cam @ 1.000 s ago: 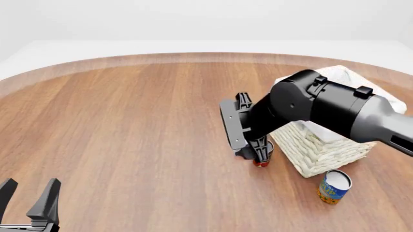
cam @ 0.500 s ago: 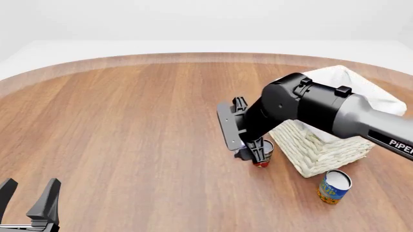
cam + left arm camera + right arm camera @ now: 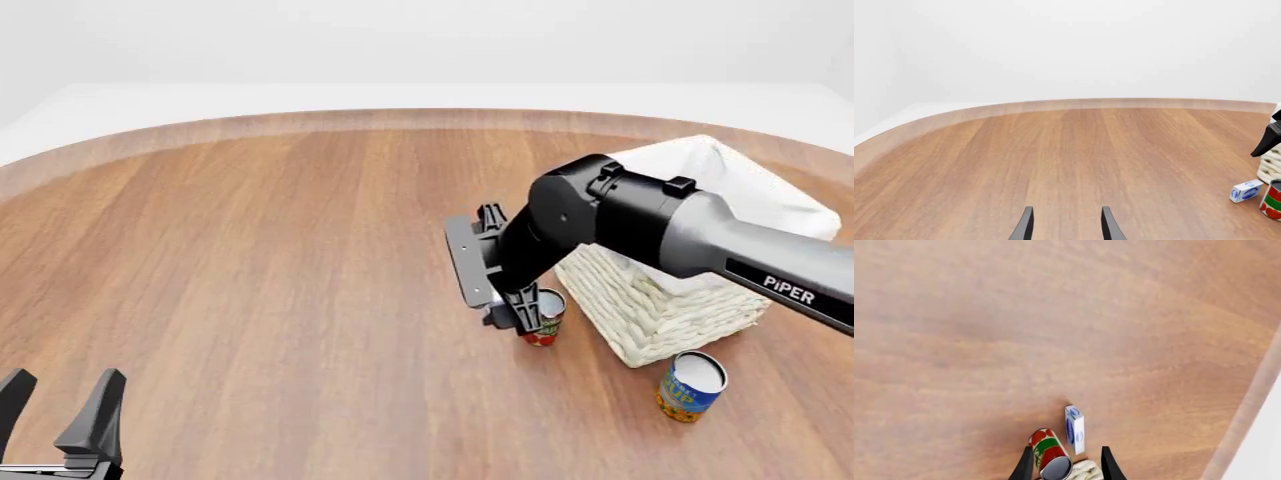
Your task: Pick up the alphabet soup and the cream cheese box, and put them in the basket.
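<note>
The alphabet soup (image 3: 690, 386) stands upright on the table, in front of the basket (image 3: 663, 301) at the right. Leaning on its edge beside the slimmer red-and-green can (image 3: 1273, 200) is the cream cheese box (image 3: 1245, 191); the right wrist view shows that box (image 3: 1074, 429) ahead of the fingers. In the front view the right arm hides it. My right gripper (image 3: 518, 318) hangs open just above the red-and-green can (image 3: 542, 318), holding nothing. At the near left corner, far from all of these, my left gripper (image 3: 60, 410) is open and empty.
The red-and-green can (image 3: 1049, 452) stands close against the basket's near-left corner (image 3: 1085, 471). The right arm's black links (image 3: 627, 225) reach across the basket's left side. Bare wooden tabletop (image 3: 267, 260) spreads over the left and middle.
The right arm's wrist has shifted a little left and down by the basket corner, so more of the red-and-green can shows. The left gripper has not moved.
</note>
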Action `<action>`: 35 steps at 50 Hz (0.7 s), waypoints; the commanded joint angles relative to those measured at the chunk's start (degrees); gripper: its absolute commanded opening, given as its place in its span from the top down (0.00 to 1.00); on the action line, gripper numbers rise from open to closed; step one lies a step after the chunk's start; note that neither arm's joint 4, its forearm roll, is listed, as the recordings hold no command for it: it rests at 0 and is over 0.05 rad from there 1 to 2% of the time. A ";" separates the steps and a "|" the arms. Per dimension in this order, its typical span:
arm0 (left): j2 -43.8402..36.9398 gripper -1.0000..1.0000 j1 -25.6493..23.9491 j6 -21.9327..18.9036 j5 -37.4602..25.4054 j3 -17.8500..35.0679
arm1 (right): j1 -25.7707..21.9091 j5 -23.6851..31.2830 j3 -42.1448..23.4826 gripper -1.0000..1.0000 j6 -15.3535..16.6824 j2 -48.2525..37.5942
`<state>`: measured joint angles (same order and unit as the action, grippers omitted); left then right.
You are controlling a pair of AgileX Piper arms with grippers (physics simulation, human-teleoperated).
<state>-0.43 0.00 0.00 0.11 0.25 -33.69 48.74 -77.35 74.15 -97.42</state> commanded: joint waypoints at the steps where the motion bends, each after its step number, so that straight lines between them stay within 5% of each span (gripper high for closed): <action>1: 0.00 0.00 0.00 0.00 0.00 0.00 | 0.10 -0.08 -0.82 0.00 -0.07 -1.62; 35: 0.00 0.00 0.00 0.00 0.00 0.00 | 1.91 3.18 -4.65 0.00 1.28 -6.21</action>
<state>-0.43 0.00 0.00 0.11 0.25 -32.43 51.20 -80.70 75.27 -102.11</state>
